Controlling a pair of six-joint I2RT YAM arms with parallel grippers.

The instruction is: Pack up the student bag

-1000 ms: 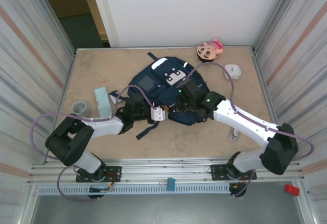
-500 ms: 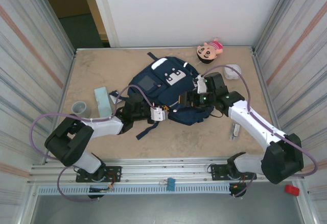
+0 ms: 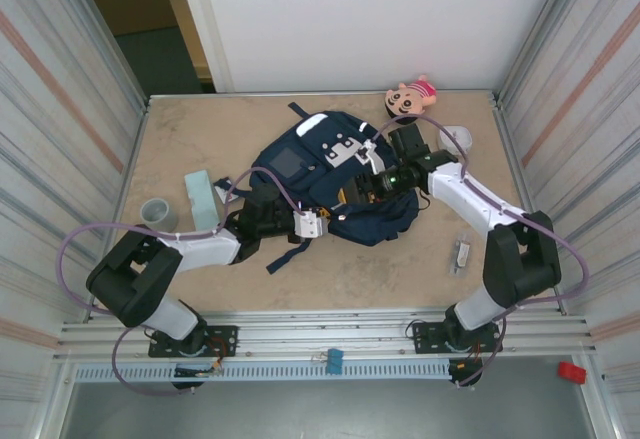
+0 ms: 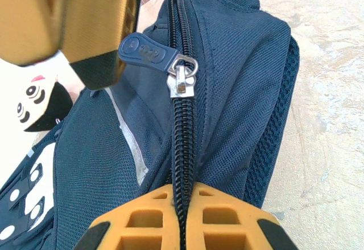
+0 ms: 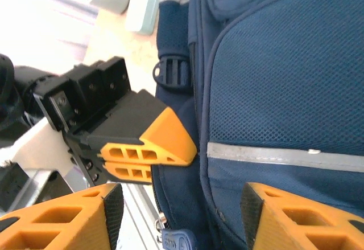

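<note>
The navy student bag lies flat in the middle of the table, white patches facing up. My left gripper is at its near edge. In the left wrist view the left gripper is shut on the bag's closed zipper seam, below the metal slider and its blue pull tab. My right gripper reaches in from the bag's right side. In the right wrist view the right gripper stands open astride the bag's edge, the pull tab between its fingers, touching neither.
A pink plush doll and a small white object lie at the back right. A teal box and a grey cup sit left of the bag. A small metal item lies near right. Metal walls flank the table.
The right gripper has opened and turned nearly in place. The left gripper has kept its grip and place.
</note>
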